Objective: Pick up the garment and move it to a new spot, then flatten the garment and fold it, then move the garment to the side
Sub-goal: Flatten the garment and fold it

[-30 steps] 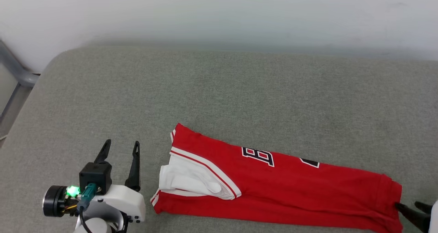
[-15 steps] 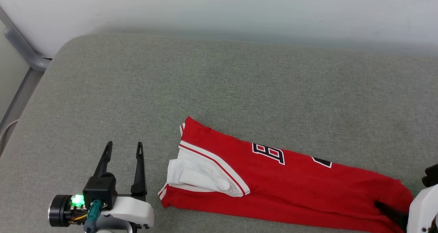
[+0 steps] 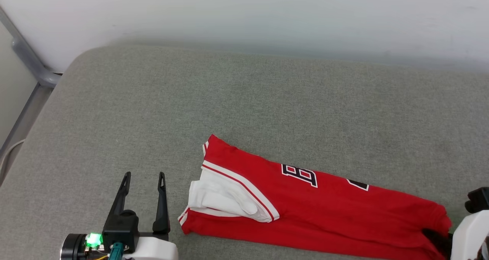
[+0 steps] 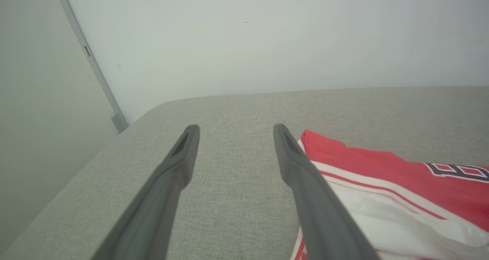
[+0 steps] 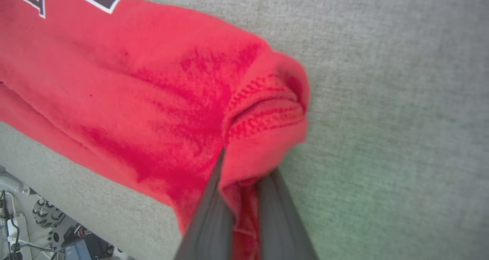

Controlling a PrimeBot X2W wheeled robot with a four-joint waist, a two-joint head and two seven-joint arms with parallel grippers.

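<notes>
Lying along the near part of the soft grey cushion [image 3: 229, 92], the red jersey shirt with white sleeves [image 3: 324, 206] seems placed where both arms can reach it. At the cushion's near right side, the right gripper [image 5: 244, 176] is pinched tight on the shirt's bunched red hem, likely to lift or fold that end. Over the cushion's near left part, the left gripper [image 3: 144, 175] hovers with its fingers spread wide, holding nothing, maybe ready for the sleeve end. The shirt looks long and thin, with black white-edged letters on top.

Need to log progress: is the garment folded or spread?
Folded: the garment lies as a narrow strip, its lettering cut off at the edge.
</notes>
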